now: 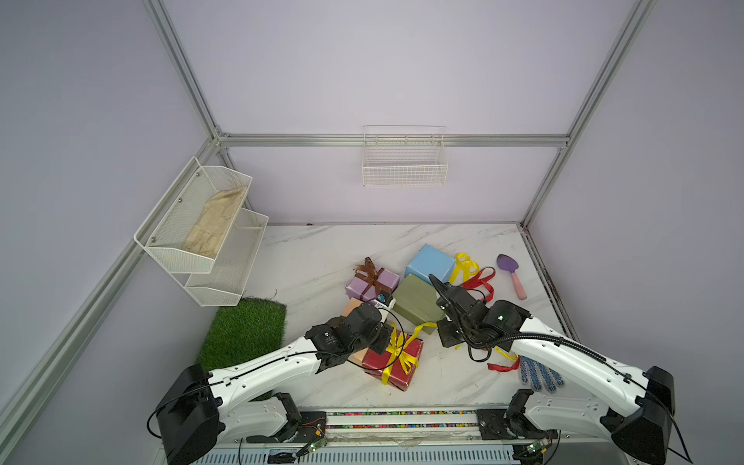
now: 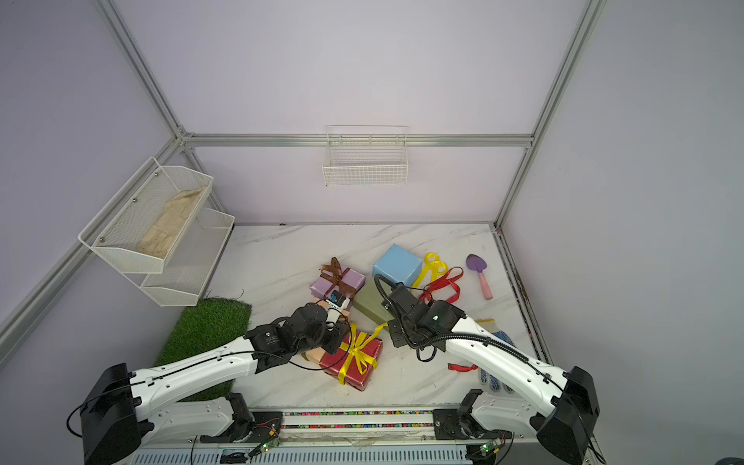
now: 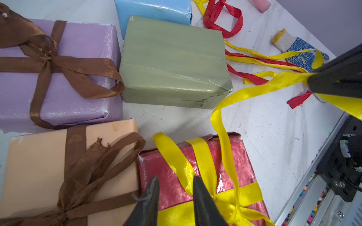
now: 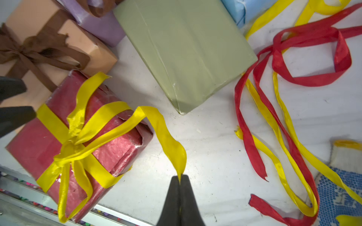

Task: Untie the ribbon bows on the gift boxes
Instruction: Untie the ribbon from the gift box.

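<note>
1. The right hand (image 4: 180, 177) is pinching shut on one loose end of the yellow bow (image 4: 72, 142).
2. That bow is sitting knotted on top of the red box (image 4: 121, 144), near the front edge of the worktop (image 4: 205, 140).
3. The left hand (image 3: 175, 178) is hanging over the red box with its fingers apart, holding nothing.
4. The purple box (image 3: 82, 43) is wearing a tied brown bow (image 3: 47, 56). The orange box (image 3: 35, 156) beside it is wearing a tied brown ribbon (image 3: 78, 176).
5. The green box (image 3: 172, 58) and the blue box (image 3: 152, 9) are sitting bare.
6. A loose red ribbon (image 4: 313, 81) and a loose yellow ribbon (image 4: 268, 18) are lying on the worktop beside the green box, reaching the dotted glove (image 4: 337, 195).
</note>
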Robot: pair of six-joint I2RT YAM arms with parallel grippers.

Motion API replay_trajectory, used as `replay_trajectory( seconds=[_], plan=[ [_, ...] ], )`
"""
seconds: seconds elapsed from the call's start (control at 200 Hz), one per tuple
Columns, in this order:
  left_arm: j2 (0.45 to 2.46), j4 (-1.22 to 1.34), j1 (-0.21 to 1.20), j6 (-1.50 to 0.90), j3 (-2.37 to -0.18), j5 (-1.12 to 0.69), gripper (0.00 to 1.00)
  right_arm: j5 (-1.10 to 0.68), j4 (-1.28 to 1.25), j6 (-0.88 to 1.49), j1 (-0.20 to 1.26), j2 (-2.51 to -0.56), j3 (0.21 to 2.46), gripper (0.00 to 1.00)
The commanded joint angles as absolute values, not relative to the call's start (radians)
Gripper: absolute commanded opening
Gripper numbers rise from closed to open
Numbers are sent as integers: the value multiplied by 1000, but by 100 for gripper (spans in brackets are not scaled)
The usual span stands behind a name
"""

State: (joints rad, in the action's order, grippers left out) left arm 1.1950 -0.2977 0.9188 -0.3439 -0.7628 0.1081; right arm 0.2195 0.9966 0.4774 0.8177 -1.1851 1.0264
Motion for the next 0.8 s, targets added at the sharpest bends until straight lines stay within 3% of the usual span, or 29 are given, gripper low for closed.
replay_trajectory(
  seconds=[0.0,0.065,0.15,0.25,0.43,0.795],
  plan=[
    [1231,-297,920,-321,-833,96,33,277,1068,542,809,-1166,1016,0],
    [1250,-301,921,-329,-836,86,35,287,1072,551,804,-1152,1011,0],
    [1266,-307,920,-348,-834,81,38,298,1069,555,801,-1145,1009,38],
    [1272,-314,920,-370,-827,80,43,256,1031,509,802,-1148,1014,51],
    [1269,-314,920,-389,-825,79,47,40,856,434,802,-1157,981,56],
    [1329,-312,921,-436,-857,57,48,-119,572,440,802,-1220,862,55]
  ],
)
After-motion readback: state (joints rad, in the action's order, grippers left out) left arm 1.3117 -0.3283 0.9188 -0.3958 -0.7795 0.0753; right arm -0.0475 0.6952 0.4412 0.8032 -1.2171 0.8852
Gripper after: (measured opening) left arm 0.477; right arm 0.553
